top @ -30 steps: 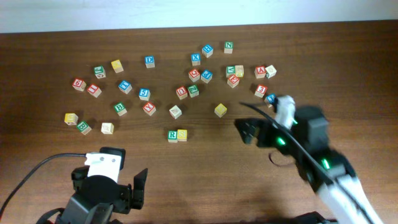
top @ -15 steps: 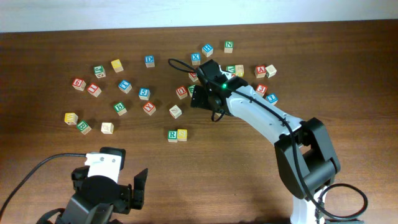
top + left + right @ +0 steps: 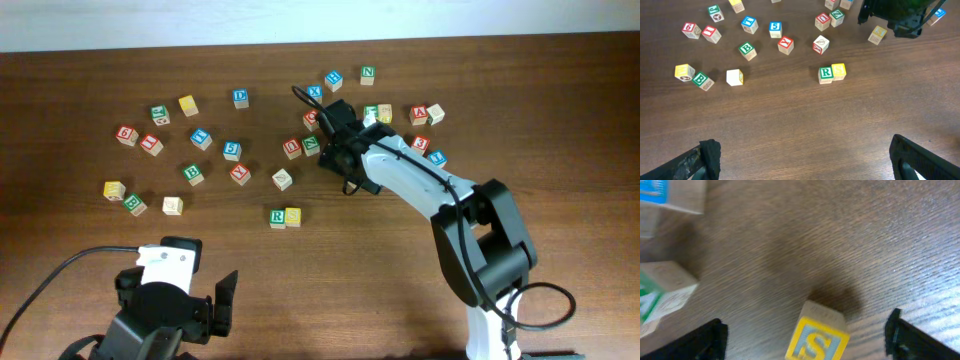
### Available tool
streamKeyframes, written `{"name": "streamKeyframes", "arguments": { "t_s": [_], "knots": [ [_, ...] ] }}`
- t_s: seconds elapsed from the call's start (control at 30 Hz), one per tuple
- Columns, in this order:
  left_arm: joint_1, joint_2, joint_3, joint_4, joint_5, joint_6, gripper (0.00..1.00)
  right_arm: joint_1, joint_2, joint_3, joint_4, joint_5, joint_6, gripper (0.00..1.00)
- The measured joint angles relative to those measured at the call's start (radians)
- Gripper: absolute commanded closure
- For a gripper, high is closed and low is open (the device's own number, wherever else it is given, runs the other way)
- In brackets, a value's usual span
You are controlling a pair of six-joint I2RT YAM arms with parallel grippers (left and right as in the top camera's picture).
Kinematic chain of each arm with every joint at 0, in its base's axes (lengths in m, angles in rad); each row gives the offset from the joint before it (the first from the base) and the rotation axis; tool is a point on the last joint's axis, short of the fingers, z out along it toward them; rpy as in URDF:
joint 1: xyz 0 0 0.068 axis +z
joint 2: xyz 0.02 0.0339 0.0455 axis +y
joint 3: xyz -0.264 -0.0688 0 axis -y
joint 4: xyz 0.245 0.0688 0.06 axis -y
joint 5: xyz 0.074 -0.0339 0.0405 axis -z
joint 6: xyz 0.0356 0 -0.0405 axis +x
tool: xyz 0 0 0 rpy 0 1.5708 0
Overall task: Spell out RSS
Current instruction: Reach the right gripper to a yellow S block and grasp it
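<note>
R cube (image 3: 825, 74) touches a yellow cube (image 3: 838, 70); the S cube (image 3: 816, 340) lies apart.

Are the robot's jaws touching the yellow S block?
Apart. The right wrist view shows the yellow S block between the right gripper's open jaws, with a clear gap of wood on each side.

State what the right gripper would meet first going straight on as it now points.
Probably the yellow S cube, which sits just ahead of the open right gripper, roughly centred between its jaws. Depth is unclear.
</note>
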Motion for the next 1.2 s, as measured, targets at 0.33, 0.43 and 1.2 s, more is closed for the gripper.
{"name": "streamKeyframes", "arguments": {
  "t_s": [0.33, 0.43, 1.2],
  "knots": [
    [0.000, 0.000, 0.000, 0.000, 0.000, 0.000, 0.01, -0.033, 0.038, 0.001, 0.004, -0.053, 0.000, 0.24],
    [0.000, 0.000, 0.000, 0.000, 0.000, 0.000, 0.01, -0.033, 0.040, 0.004, -0.001, -0.061, 0.000, 0.42],
    [0.000, 0.000, 0.000, 0.000, 0.000, 0.000, 0.01, -0.033, 0.050, 0.148, -0.260, -0.148, -0.092, 0.93]
  ]
}}
